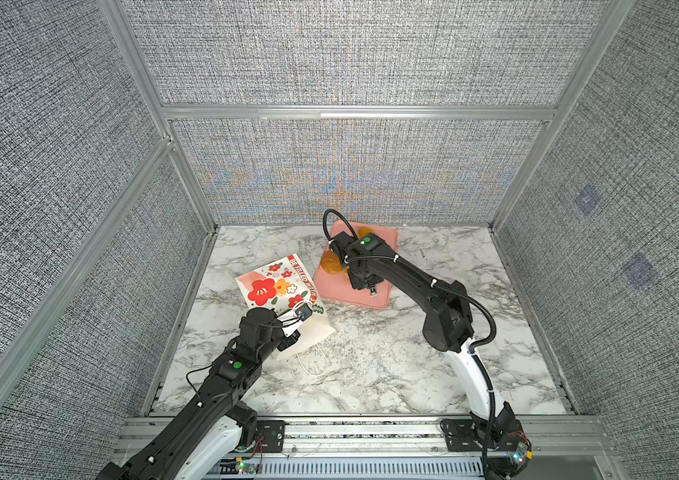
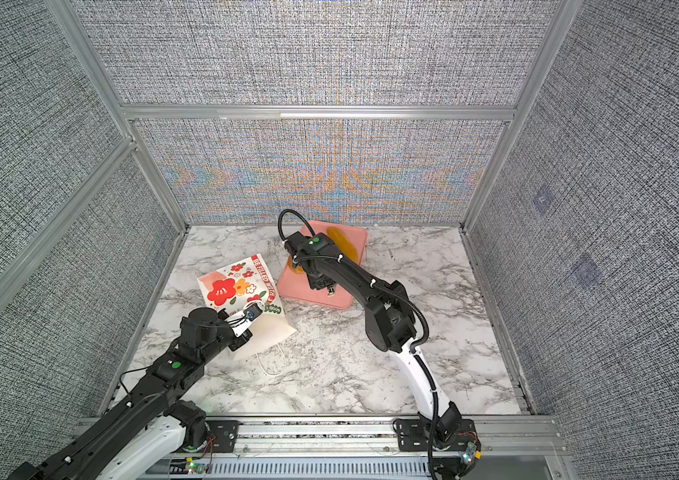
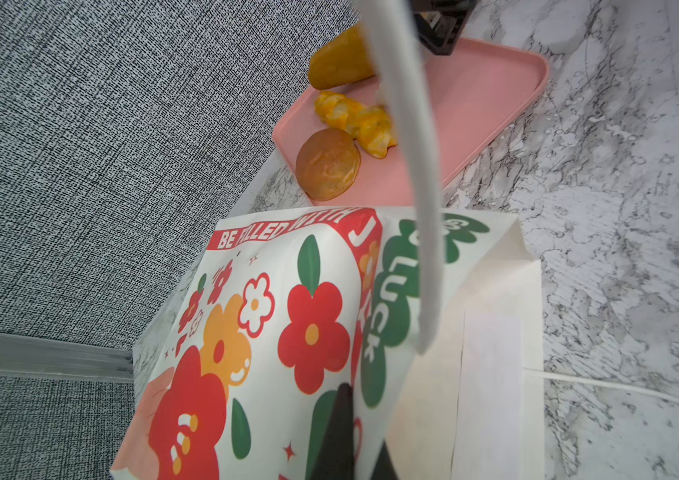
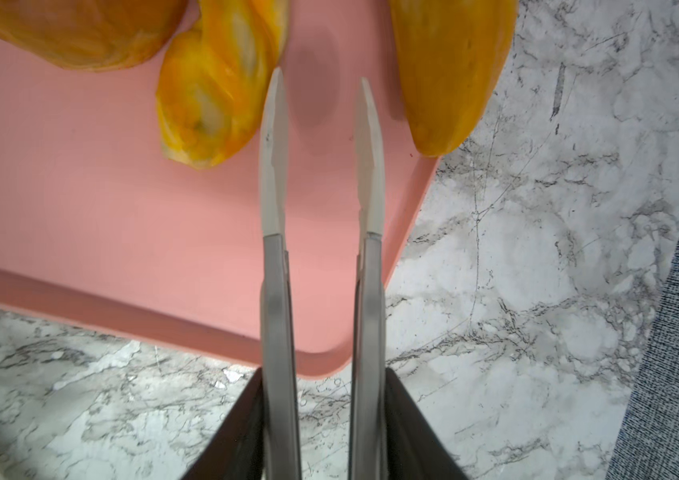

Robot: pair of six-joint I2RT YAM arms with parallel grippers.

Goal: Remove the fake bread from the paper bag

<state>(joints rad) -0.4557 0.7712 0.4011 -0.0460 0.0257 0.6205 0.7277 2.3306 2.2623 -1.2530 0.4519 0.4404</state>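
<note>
Pink tray (image 1: 331,289) near back of marble tabletop (image 1: 371,365); grey fabric walls (image 1: 350,54).

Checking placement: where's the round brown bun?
The round brown bun sits at the flat pink tray's left edge in a top view, nearest the flowered white paper bag.

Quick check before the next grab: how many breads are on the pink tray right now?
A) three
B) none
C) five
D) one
A: the left wrist view shows a bun, a twisted stick and a loaf lying on the tray, and no others are in view.
</note>
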